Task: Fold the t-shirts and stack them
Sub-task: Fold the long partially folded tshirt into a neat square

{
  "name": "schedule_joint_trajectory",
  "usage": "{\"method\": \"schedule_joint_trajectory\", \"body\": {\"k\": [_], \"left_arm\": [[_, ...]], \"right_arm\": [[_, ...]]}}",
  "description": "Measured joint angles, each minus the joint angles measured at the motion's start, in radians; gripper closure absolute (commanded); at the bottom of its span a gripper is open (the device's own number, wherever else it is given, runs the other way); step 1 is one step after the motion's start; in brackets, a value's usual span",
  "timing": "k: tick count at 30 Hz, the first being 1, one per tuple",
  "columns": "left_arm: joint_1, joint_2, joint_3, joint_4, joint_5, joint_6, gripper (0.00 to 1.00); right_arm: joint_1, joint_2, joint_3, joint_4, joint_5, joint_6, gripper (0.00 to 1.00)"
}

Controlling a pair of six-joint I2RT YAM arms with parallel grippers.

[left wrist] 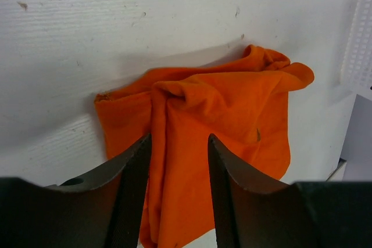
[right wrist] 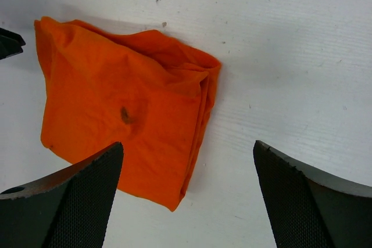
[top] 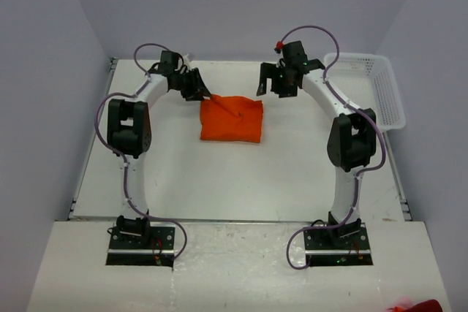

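One bright orange t-shirt [top: 232, 118] lies folded into a small rectangle on the white table [top: 219, 180], at the far middle. It also shows in the left wrist view [left wrist: 232, 114] and the right wrist view [right wrist: 116, 103]. My left gripper [top: 201, 93] is at the shirt's far left corner. Its jaws [left wrist: 177, 137] stand partly open, with nothing between them yet. My right gripper [top: 281, 85] hovers off the shirt's far right corner, wide open and empty [right wrist: 189, 143]. The shirt's folded edge lies below and to the left of its fingers.
A white mesh basket [top: 380, 93] stands at the table's far right edge; its wall shows in the left wrist view [left wrist: 357, 33]. Grey walls close in the far and side edges. A scrap of red-orange cloth [top: 420, 306] shows at the bottom right corner.
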Motion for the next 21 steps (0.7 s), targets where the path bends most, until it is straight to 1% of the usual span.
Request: {"method": "schedule_joint_trajectory", "body": {"k": [5,12,19,21], "left_arm": [[-0.004,0.023,0.020,-0.004,0.005,0.000,0.55],[-0.018,0.100,0.108,0.006,0.017,-0.012,0.55],[-0.040,0.181,0.177,0.006,0.024,-0.040,0.55],[-0.043,0.192,0.188,0.007,0.025,-0.046,0.66]], "right_arm": [[0.000,0.029,0.000,0.002,-0.031,0.018,0.08],[0.000,0.082,0.000,0.000,-0.053,0.031,0.09],[0.000,0.086,0.011,0.000,-0.056,0.031,0.09],[0.000,0.086,0.012,0.000,-0.056,0.031,0.09]]}}
